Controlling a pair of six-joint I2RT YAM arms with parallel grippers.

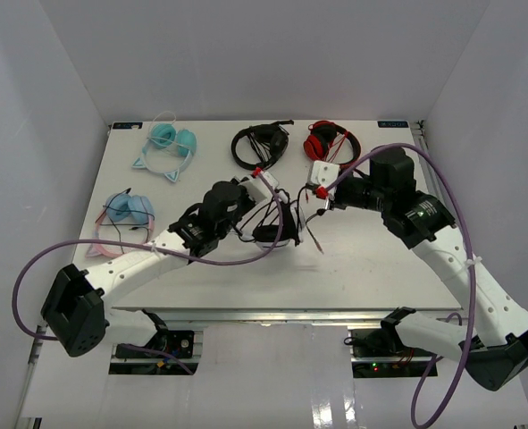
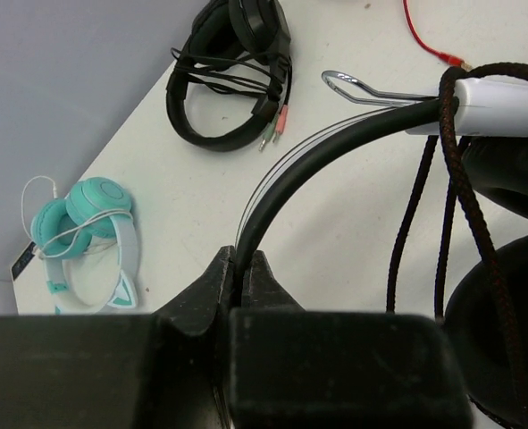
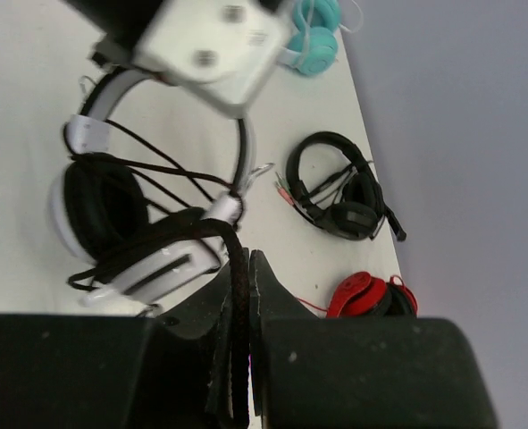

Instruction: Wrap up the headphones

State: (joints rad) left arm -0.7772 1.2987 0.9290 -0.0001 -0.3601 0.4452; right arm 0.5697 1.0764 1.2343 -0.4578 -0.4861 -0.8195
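Reaching in well above the table from the near-left, my left arm has the left gripper (image 2: 243, 265) clenched on the black band (image 2: 335, 143) of the headphones (image 1: 270, 217), while my right arm comes up from the near-right, elbow high and wrist bent leftward. The right gripper (image 3: 243, 261) is pinched tight on the braided cable (image 3: 233, 234) (strands of it cross the cups). The headphones are held in the air over mid-table (image 1: 380, 259) between both grippers, long axis roughly left to right, band toward my left, cups toward my right.
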